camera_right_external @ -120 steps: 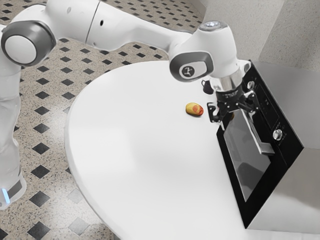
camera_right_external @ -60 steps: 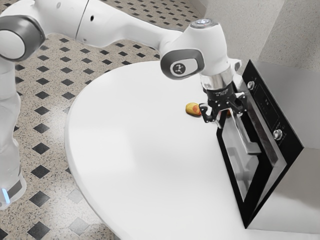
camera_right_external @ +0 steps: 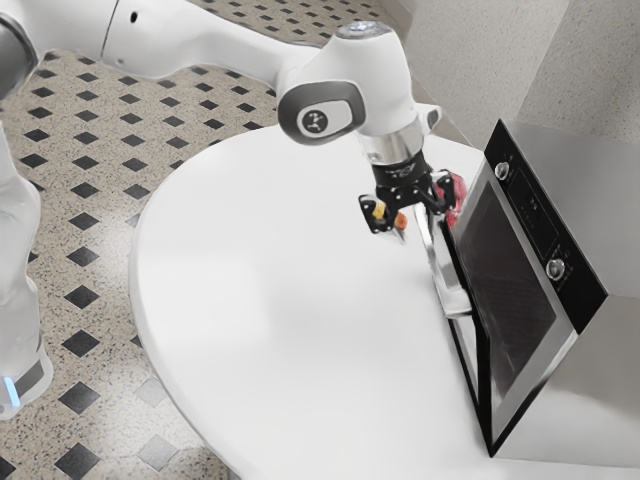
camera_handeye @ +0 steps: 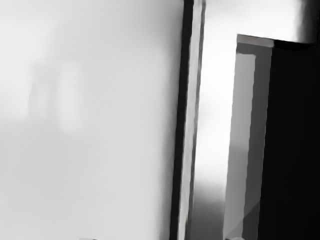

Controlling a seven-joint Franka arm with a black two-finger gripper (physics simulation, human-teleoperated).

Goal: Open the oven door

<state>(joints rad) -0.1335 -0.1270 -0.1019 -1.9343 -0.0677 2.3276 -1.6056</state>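
Fingers [camera_right_external: 447, 193] apart near the handle [camera_right_external: 455, 301] — oven door [camera_right_external: 484, 375] ajar (partway).

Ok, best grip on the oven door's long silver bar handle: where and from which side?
Probably mid-length on the long silver bar handle, end effector coming from over the white rounded table, fingers straddling it. The bar is narrow and stands off the black-edged oven door.

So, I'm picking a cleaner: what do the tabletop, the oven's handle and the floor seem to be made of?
Tabletop: perhaps laminate or lacquer; smooth, white, with soft bright patches.
Handle: probably polished metal, being silvery and shiny; coated plastic is possible.
Floor: likely terrazzo or stone tile, speckled beige with dark diamonds.
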